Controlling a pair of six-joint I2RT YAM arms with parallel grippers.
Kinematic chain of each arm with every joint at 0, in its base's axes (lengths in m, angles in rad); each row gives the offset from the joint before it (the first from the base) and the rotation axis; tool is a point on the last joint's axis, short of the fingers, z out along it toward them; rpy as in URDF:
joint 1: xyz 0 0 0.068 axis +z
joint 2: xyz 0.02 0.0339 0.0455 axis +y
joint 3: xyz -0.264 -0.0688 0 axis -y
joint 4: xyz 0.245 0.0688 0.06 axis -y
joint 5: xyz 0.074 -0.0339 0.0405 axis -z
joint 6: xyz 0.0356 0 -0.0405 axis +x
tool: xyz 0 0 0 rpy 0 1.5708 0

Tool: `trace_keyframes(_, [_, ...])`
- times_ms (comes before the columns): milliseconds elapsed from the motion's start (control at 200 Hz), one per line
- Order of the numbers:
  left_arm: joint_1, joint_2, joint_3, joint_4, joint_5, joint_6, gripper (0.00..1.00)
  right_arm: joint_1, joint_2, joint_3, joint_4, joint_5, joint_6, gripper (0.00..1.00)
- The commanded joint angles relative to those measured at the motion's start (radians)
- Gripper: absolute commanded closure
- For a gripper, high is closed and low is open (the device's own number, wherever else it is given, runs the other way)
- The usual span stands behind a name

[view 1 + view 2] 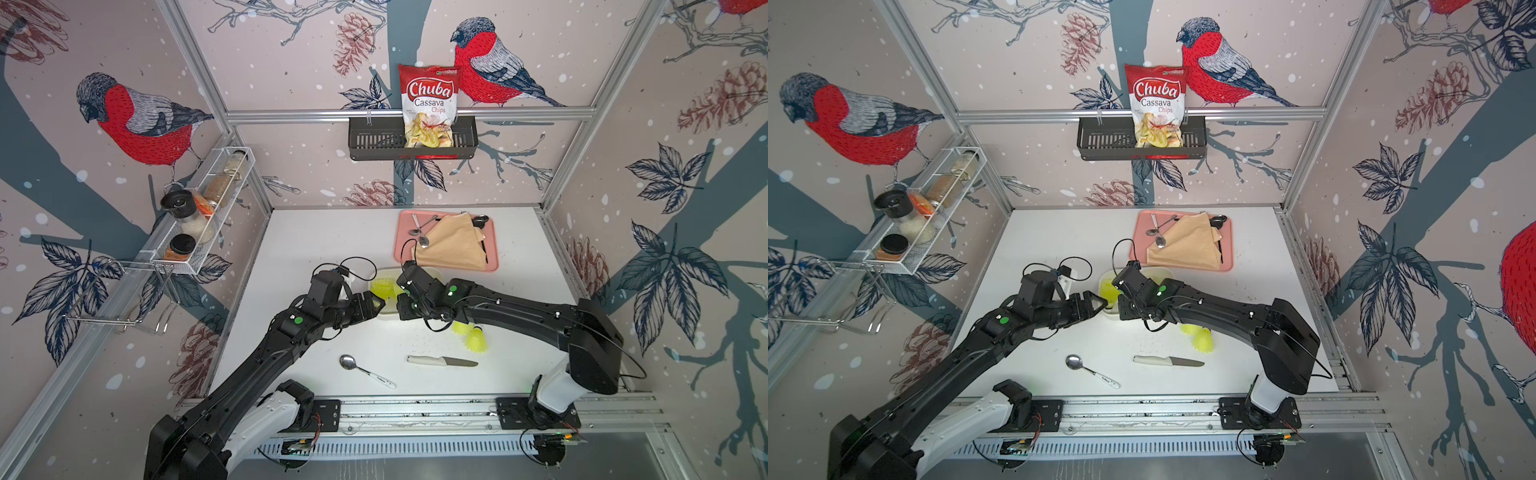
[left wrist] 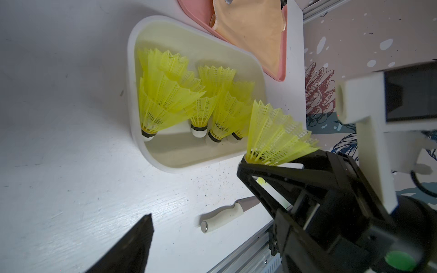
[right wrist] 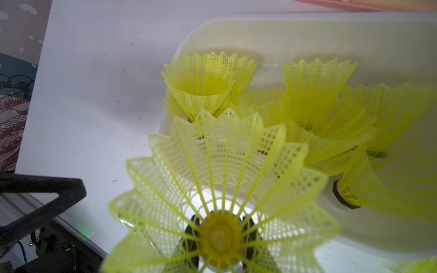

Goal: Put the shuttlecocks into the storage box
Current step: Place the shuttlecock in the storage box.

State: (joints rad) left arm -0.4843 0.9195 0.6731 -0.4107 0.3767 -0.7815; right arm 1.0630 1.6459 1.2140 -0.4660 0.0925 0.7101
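the right claw is clamped on one shuttlecock by its tip end, skirt flaring out, right at the rim of the box. more shuttlecocks lie inside already, and two sit on the table by the right arm. the left claw hangs wide, nothing in it. i'd say they're feather-light, with a springy mesh skirt that's easy to crush, so pinch the firm tip. the bag on the back wall reads "chuba cassava chips". the print on the spoon is too small to read.

Shuttlecocks plastic mesh; storage box smooth matt plastic.
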Motion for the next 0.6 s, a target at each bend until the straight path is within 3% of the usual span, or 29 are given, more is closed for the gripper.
trace_keyframes(0, [0.003,-0.019,-0.022,0.005,0.008,-0.019,0.17,0.000,0.021,0.021,0.012,-0.004,-0.012,0.79])
trace_keyframes(595, [0.003,-0.024,-0.083,0.077,0.048,-0.045,0.17,-0.016,0.128,0.079,-0.008,0.018,-0.010,0.80])
